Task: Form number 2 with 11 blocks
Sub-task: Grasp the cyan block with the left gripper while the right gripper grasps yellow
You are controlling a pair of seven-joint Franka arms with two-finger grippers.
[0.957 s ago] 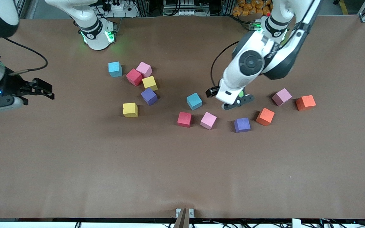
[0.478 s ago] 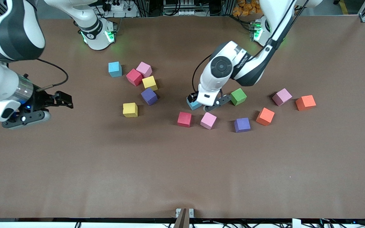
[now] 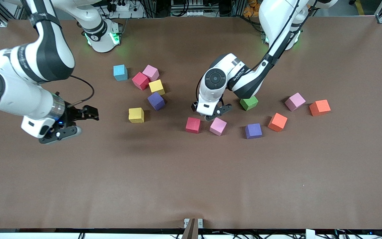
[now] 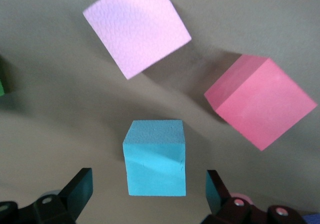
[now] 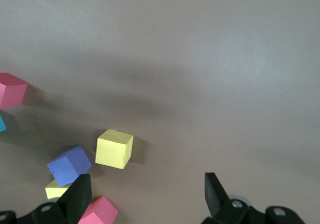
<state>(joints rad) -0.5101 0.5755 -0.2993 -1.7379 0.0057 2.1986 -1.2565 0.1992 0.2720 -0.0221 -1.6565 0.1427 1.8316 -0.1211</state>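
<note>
The blocks lie loose in two scattered groups, and no number 2 is in view. My left gripper hangs open low over a sky blue block. Its fingers are above the block without touching it. The front view hides that block under the hand. A pink block and a red block lie just nearer the front camera. My right gripper is open over bare table toward the right arm's end, beside a yellow block.
Near the right arm's base lie sky blue, pink, red, yellow and purple blocks. Toward the left arm's end lie green, purple, orange, pink and orange blocks.
My left gripper has moved from beside the green block to over the sky blue block, uncovering the green one. The right arm has swung in from the table's end toward the yellow block.
</note>
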